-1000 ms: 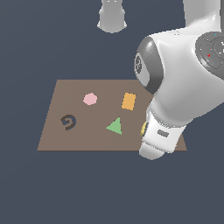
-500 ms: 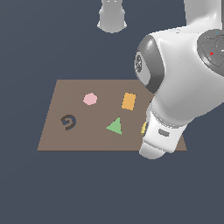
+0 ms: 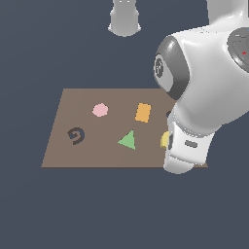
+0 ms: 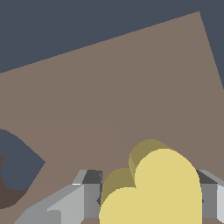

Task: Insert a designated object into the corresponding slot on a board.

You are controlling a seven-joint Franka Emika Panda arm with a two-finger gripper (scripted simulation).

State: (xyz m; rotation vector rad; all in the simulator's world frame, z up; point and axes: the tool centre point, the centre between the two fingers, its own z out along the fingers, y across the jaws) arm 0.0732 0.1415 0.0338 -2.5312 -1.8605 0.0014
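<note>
Two pincer [image 4: 146,199] fingers flank the yellow heart [image 4: 153,188] above the board [image 4: 113,87].

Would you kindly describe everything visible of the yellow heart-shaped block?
The yellow heart block is a thick, matte, pale-yellow piece with a flat heart-shaped top face and darker olive side walls. In the wrist view it sits between the gripper, whose grey fingers flank it on either side; whether they actually press on it cannot be told. Brown board lies beneath it, and the dark heart slot is off to one side, unfilled. In the exterior view only a yellow sliver shows beside the arm.
</note>
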